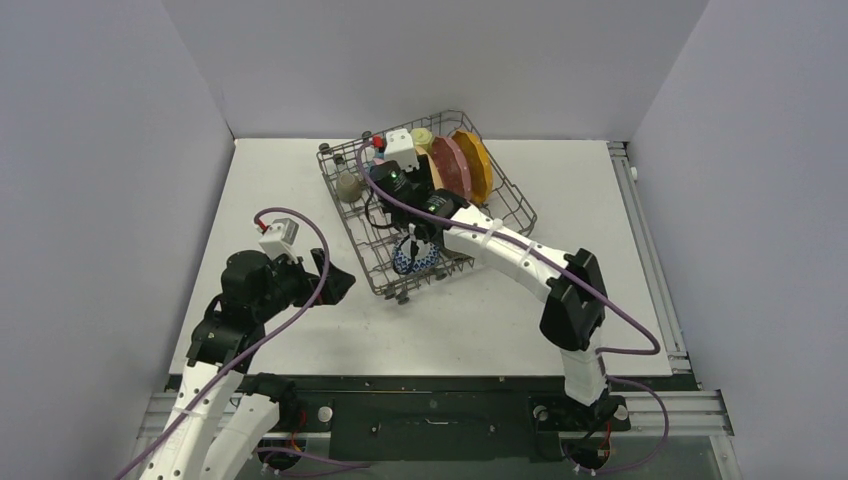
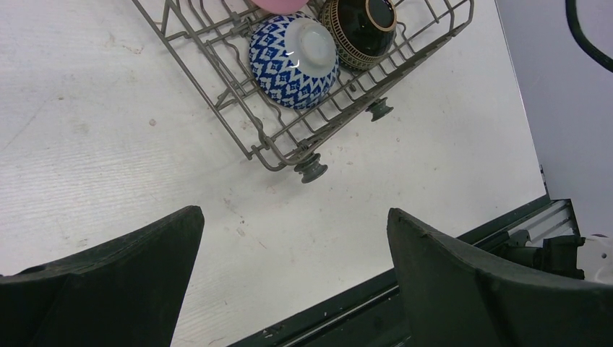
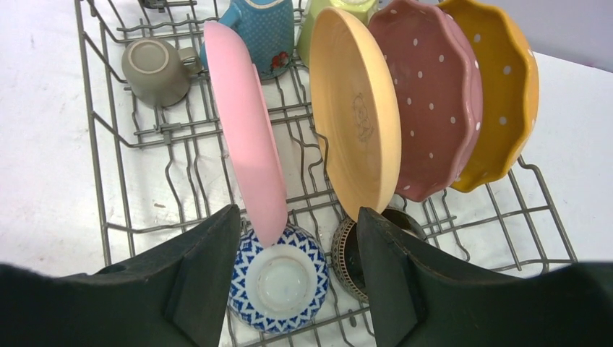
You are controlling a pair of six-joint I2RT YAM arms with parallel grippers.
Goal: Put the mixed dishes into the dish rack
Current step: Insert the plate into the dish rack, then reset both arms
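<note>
The dish rack [image 1: 352, 222] sits at the table's middle back. In the right wrist view, the light pink [image 3: 246, 144], yellow [image 3: 358, 123], dark pink [image 3: 434, 108] and orange [image 3: 506, 94] plates stand on edge in the rack [image 3: 173, 130]. Grey [image 3: 155, 69], blue [image 3: 264, 32] and pale-yellow [image 3: 340, 7] mugs sit behind them. The blue-white bowl [image 3: 278, 282] lies upside down at the near edge, and the dark brown bowl [image 3: 347, 253] is beside it. My right gripper [image 3: 296, 267] is open, with its fingers above the rack. My left gripper [image 2: 296, 246] is open and empty over bare table.
The rack's small wheels [image 2: 312, 170] rest on the white table near its front corner. The table's near edge and a black rail [image 2: 434, 289] lie on the near side of my left gripper. Grey walls close in the left, back and right sides.
</note>
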